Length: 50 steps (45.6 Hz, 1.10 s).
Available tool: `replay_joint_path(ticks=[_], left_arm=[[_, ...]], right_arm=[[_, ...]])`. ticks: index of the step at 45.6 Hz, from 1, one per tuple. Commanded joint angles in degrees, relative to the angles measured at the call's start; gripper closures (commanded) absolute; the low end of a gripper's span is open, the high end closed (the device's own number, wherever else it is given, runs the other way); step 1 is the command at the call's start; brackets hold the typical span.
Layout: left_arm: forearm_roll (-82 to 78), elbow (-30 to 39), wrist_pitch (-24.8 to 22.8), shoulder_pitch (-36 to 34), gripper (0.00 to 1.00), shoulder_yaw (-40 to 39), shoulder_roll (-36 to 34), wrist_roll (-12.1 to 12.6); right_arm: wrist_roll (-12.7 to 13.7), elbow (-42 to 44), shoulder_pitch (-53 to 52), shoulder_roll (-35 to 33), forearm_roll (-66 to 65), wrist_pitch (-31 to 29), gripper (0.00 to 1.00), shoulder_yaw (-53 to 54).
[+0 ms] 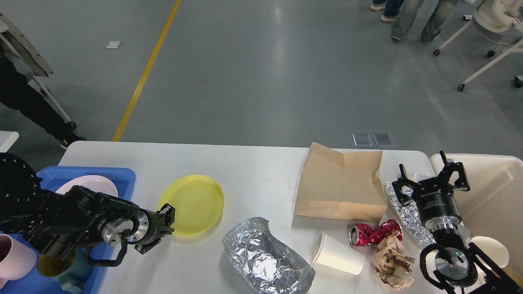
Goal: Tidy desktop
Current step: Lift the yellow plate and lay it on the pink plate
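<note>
- The desktop (253, 171) fills our lower view, long axis running left to right.
- Our left gripper (166, 222) pinches the yellow plate (192, 205) near the left edge.
- Our right gripper (431, 179) hangs spread at the right edge.

Nothing readable is showing anywhere; white lettering is sitting on the right gripper (433, 176) (too small to read).

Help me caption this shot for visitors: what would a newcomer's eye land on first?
Probably the yellow plate, bright on the white desktop at left, with the left claw at its near rim. Then the litter at right: a crushed red can, crumpled foil and a brown paper bag.
</note>
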<state>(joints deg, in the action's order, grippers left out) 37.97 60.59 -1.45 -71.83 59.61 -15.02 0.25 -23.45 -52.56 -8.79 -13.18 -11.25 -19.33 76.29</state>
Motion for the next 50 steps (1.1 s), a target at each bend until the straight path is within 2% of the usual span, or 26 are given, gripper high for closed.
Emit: replay_joint_path(ticks=[1, 6, 13, 20, 25, 28, 31, 39, 44, 50], left_arm=[[-0.09, 3.03, -0.48, -2.87, 1.0, 1.29, -1.5, 0.63], [-0.18, 8.57, -3.29, -10.5, 1.0, 5.42, -3.52, 1.77], [-0.18, 17.62, -11.46, -28.43, 1.0, 15.26, -6.95, 1.95], [-0.18, 27.03, -15.77, -47.24, 1.0, 23.35, -7.04, 1.95], [-0.18, 31.51, -22.18, -57.97, 1.0, 27.48, -6.78, 1.95], [-0.18, 32.66, -26.49, -61.75, 1.0, 29.24, -6.51, 1.77], [-0.09, 32.84, -28.26, -62.73, 1.0, 29.95, -6.51, 1.77], [-0.35, 31.96, -28.34, -60.98, 1.0, 30.21, -7.74, 1.51], [-1.14, 26.7, -28.96, -54.93, 1.0, 31.97, -13.09, 1.42], [-4.65, 17.04, -29.92, -45.26, 1.0, 31.53, -19.42, 1.59]], right_arm=[[-0.01, 0.0, 0.0, 0.0, 0.0, 0.0, 0.0, 0.0], [-0.01, 0.0, 0.0, 0.0, 0.0, 0.0, 0.0, 0.0], [-0.01, 0.0, 0.0, 0.0, 0.0, 0.0, 0.0, 0.0], [-0.01, 0.0, 0.0, 0.0, 0.0, 0.0, 0.0, 0.0], [-0.01, 0.0, 0.0, 0.0, 0.0, 0.0, 0.0, 0.0], [0.07, 0.0, 0.0, 0.0, 0.0, 0.0, 0.0, 0.0], [-0.01, 0.0, 0.0, 0.0, 0.0, 0.0, 0.0, 0.0], [-0.01, 0.0, 0.0, 0.0, 0.0, 0.0, 0.0, 0.0], [-0.01, 0.0, 0.0, 0.0, 0.0, 0.0, 0.0, 0.0], [-0.01, 0.0, 0.0, 0.0, 0.0, 0.0, 0.0, 0.0]])
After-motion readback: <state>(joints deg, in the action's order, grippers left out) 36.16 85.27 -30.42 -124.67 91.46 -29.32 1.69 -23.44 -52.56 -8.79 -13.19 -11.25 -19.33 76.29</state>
